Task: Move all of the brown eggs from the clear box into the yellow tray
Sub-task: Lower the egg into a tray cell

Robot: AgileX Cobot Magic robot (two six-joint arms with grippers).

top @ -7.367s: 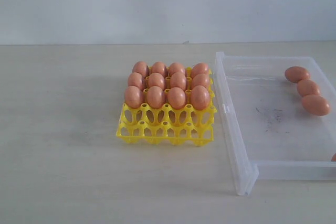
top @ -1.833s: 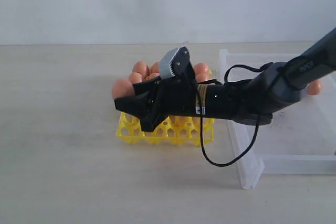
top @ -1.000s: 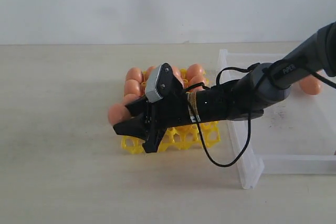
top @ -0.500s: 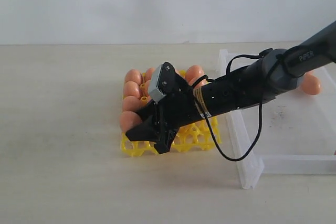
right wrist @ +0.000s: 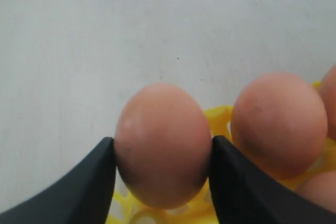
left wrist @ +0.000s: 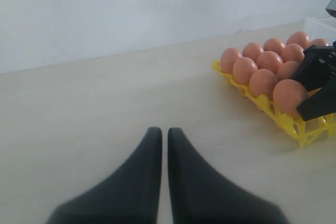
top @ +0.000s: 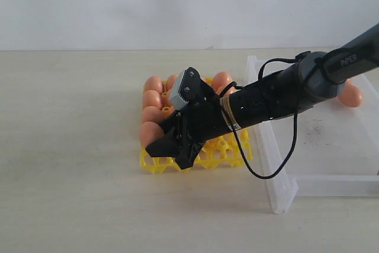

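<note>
Held egg point(top: 150, 134): pinched btwn the two black fingers point(right wrist: 79, 184) of the R gripper point(top: 153, 144). One finger touches each side, so the claw is clamped on it. The egg is low at the cup one back from the front-left corner of the yellow tray point(top: 157, 164), w/ yellow grid right under it; can't tell if its bottom is fully seated. It lines up w/ the tray's left column, just in front of three other brown eggs point(top: 151, 98). In the R wrist view the neighbour egg point(right wrist: 278, 121) sits just beside the held one, w/ one finger btwn them.

More eggs fill the back rows. The R arm point(top: 266, 102) lies across the middle of the tray, so no full count is possible.

Clear box point(top: 281, 182): just right of the tray, its near wall close to the tray's edge; can't tell if they touch. One box egg point(top: 350, 95) lies at the far right, partly behind the arm. Dark smudges point(top: 312, 129) mark the box floor. A black cable point(top: 267, 178) loops down from the arm over the box's near wall.

L gripper point(left wrist: 164, 136): well above the bare table point(left wrist: 79, 108), well apart from the tray. Its fingers are pressed almost together w/ only a thin slit, nothing btwn them.

A white wall point(top: 118, 4) is behind.
</note>
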